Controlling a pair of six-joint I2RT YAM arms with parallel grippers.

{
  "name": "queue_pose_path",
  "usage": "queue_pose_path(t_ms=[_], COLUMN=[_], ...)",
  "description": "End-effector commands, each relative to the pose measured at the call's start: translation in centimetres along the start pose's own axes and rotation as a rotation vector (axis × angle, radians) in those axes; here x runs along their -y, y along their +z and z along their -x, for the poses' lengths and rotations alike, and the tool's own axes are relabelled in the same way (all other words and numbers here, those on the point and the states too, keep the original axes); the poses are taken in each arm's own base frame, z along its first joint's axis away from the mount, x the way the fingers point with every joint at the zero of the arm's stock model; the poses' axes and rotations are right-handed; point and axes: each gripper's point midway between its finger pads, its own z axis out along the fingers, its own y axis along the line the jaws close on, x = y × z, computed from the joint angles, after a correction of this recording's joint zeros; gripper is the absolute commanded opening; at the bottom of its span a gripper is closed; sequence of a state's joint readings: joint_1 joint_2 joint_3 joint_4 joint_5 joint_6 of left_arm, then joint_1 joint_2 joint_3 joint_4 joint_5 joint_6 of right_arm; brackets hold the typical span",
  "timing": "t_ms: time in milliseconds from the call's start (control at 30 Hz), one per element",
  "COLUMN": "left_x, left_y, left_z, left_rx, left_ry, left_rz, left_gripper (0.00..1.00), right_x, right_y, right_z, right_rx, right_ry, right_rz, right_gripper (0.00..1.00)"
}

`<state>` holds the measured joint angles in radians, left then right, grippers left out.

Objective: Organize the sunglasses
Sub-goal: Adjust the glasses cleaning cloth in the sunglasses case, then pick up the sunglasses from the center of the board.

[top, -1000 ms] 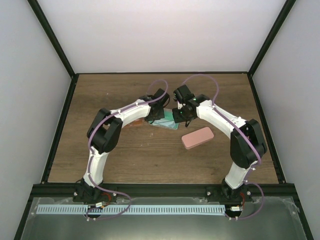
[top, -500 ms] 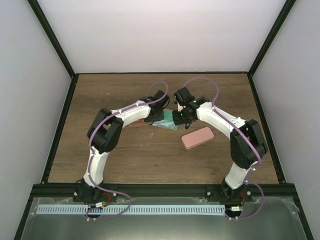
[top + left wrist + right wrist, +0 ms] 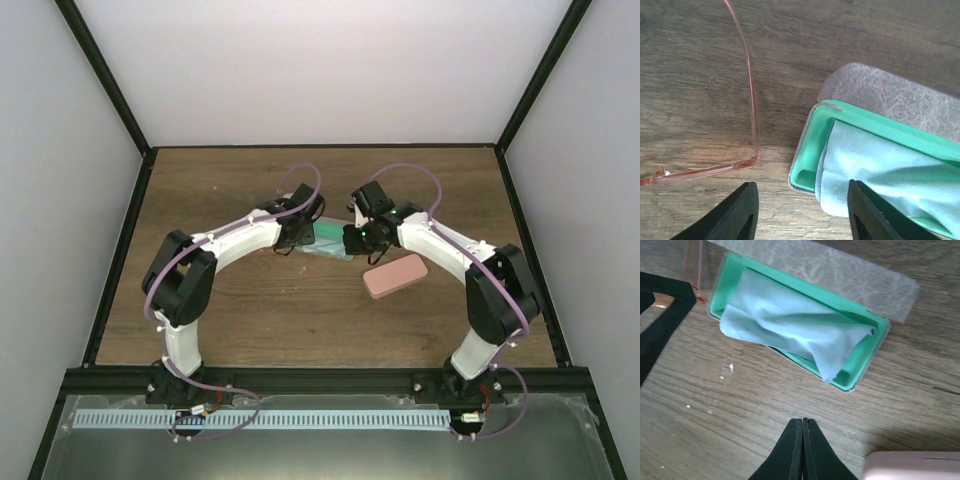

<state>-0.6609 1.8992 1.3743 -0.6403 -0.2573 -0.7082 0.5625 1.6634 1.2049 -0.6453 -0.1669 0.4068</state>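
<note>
The pink sunglasses (image 3: 755, 157) are lying flat on the table (image 3: 690, 75), just beside the open case (image 3: 807, 150), at its short end. Only part of them is showing. One thin side arm is running straight away from the left fingers (image 3: 742, 215). At the corner nearest the case the front bar is turning off sideways, away from the case. The lenses are not showing here. A blue cloth (image 3: 880, 170) is lying inside the green case.

The left fingers are standing apart and are holding nothing. The gap between them is pointing at the end of the case and at bare wood. The corner of the frame is sitting just ahead of the finger that is farther from the case. So I am thinking these fingers are needing to slide a little away from the case to get around the frame.

The right fingers (image 3: 799, 450) are pressed together with nothing between them. They are hanging near the long side of the open case, with a closed pink case (image 3: 910, 466) close by.

The left arm is the nearer one to the glasses. I am not seeing the other pair
</note>
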Motion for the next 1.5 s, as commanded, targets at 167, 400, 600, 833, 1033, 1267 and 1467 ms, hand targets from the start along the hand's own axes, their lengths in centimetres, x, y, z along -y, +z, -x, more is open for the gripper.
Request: queue_pose_path(t_ms=[167,400,600,833,1033,1267,1467], left_x=[-0.3,-5.5,-14.0,-17.4,-18.1,-18.4,-18.2], left_y=[-2.7,-4.8,-2.4,0.9,3.2,4.6,5.1], left_z=[4.9,8.6,8.6,6.3,4.1,1.1,-0.4], left_rx=[0.126,0.182,0.052,-0.060,-0.130,-0.199,-0.241], left_ry=[-0.023,-0.116,-0.229,-0.219,-0.198,-0.178,-0.164], left_rz=[-0.008,0.019,0.192,0.247,0.282,0.271,0.247], left_gripper=[0.82,0.87,0.75,0.70,0.70,0.65,0.48], right_x=[-2.4,-2.8,-2.8,-2.8,-2.7,-2.5,-2.6], right_y=[-1.5,-2.5,-2.5,-2.5,-2.4,-2.2,-2.0], right_z=[2.1,2.3,1.9,1.7,1.4,1.0,0.7], right_rx=[0.067,0.079,0.071,0.068,0.059,0.050,0.043], right_ry=[0.046,0.038,0.051,0.046,0.043,0.043,0.043], right_rz=[0.138,0.153,0.162,0.159,0.158,0.158,0.168], right_gripper=[0.01,0.07,0.10,0.11,0.11,0.11,0.11])
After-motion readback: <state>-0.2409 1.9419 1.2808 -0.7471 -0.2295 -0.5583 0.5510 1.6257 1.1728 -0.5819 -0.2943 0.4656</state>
